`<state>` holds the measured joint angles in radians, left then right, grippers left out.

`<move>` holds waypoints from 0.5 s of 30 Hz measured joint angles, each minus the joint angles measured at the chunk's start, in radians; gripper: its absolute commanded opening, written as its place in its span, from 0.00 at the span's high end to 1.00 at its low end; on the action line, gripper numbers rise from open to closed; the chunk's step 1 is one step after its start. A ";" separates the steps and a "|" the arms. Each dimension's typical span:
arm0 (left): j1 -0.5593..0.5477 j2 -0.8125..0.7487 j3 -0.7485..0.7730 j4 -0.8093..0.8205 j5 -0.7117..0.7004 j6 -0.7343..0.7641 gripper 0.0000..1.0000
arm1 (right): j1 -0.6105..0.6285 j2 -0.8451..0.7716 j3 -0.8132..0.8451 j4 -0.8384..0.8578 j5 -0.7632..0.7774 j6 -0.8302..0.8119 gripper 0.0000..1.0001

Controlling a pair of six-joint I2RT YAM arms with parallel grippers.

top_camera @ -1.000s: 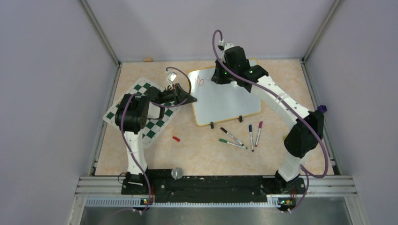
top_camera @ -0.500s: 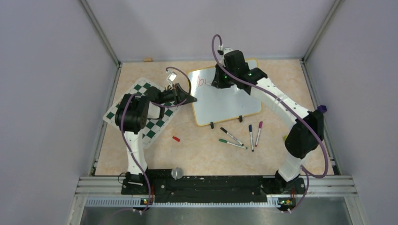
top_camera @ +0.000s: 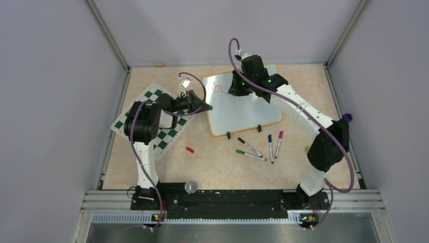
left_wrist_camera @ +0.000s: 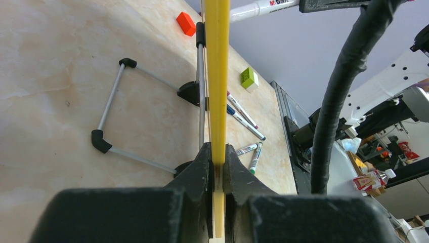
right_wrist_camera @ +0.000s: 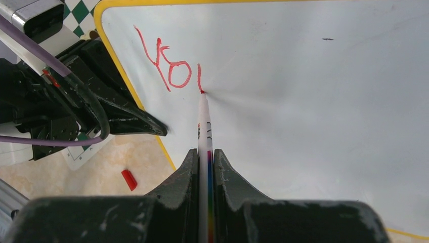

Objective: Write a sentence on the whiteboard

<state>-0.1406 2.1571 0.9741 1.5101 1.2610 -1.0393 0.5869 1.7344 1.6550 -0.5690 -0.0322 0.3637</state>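
Top external | right jaws with marker [right_wrist_camera: 204, 126] moved right | whiteboard [top_camera: 243, 109] writing longer

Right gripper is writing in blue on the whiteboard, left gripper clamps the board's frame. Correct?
Not blue: the right wrist view shows red letters and a red tip on the marker in the right gripper. The rest holds: it writes on the whiteboard, and the left gripper clamps the frame.

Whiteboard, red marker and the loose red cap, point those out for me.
whiteboard [top_camera: 245, 111]: top external view, bare white writing surface.
red marker [right_wrist_camera: 204, 121]: right wrist view, white barrel behind the tip.
red cap [top_camera: 189, 150]: top external view, middle of the cap.
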 measured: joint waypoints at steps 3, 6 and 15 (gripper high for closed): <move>0.000 0.000 0.000 0.000 -0.001 0.000 1.00 | 0.000 0.000 0.002 -0.007 0.010 0.000 1.00; 0.000 0.000 0.000 0.000 -0.001 0.000 1.00 | 0.000 0.000 0.010 -0.023 0.021 0.000 1.00; 0.000 0.000 0.000 0.001 0.002 0.000 1.00 | 0.000 0.014 0.066 -0.056 0.068 -0.003 1.00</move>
<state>-0.1406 2.1571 0.9741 1.5112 1.2629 -1.0393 0.5869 1.7489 1.7210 -0.6250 0.0360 0.3603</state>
